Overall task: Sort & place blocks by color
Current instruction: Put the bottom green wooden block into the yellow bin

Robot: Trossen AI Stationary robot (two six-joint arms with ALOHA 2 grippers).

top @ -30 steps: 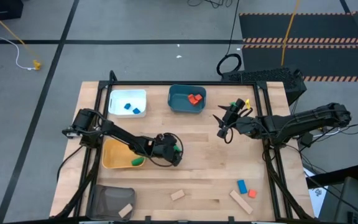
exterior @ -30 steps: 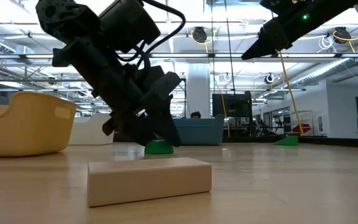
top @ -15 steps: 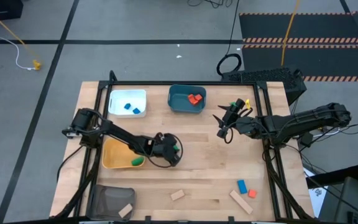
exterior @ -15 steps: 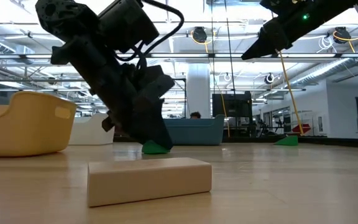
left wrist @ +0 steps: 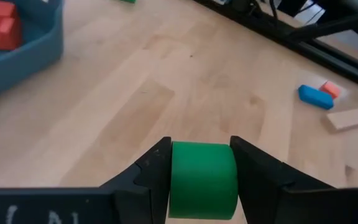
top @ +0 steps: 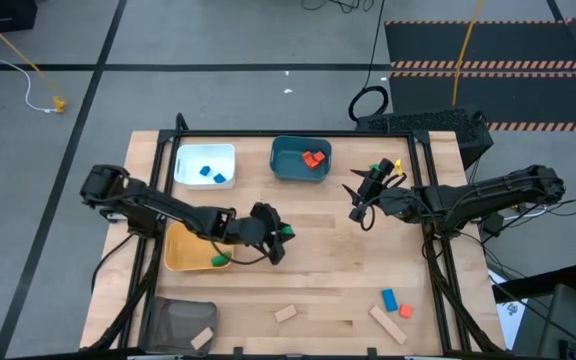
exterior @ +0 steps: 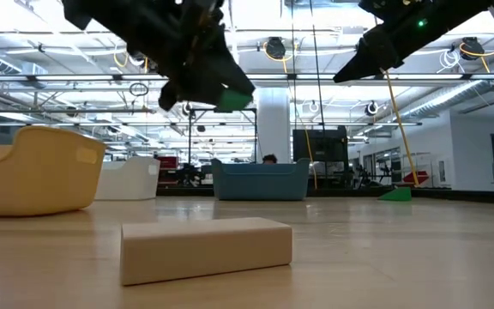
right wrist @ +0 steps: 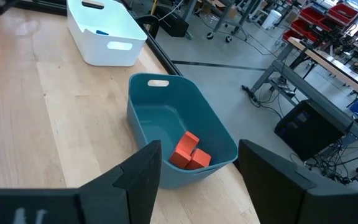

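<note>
I've got the green block [left wrist: 202, 179] now: my left gripper [top: 279, 234] has closed on it, both fingers pressed flat against its sides, and it has come up off the table [top: 328, 250] where a second ago it was still sitting on the wood under the descending jaws. In the low view the block hangs well clear of the surface, tucked at the tip of the gripper. So the pick is done and what remains for this piece, as I judge it, is the carry. The yellow tray [top: 183, 252] lies just behind the gripper, back toward the arm's base, and already holds one green piece, so that looks like the drop point. My right gripper [top: 361, 200] hasn't moved; it waits with its jaws wide and empty, hovering near the teal tray [right wrist: 179, 137] with the red blocks [right wrist: 188, 152] ahead of it. A blue block [left wrist: 316, 97], an orange block [left wrist: 332, 89] and tan blocks [left wrist: 353, 118] are unsorted, well ahead of the left gripper
</note>
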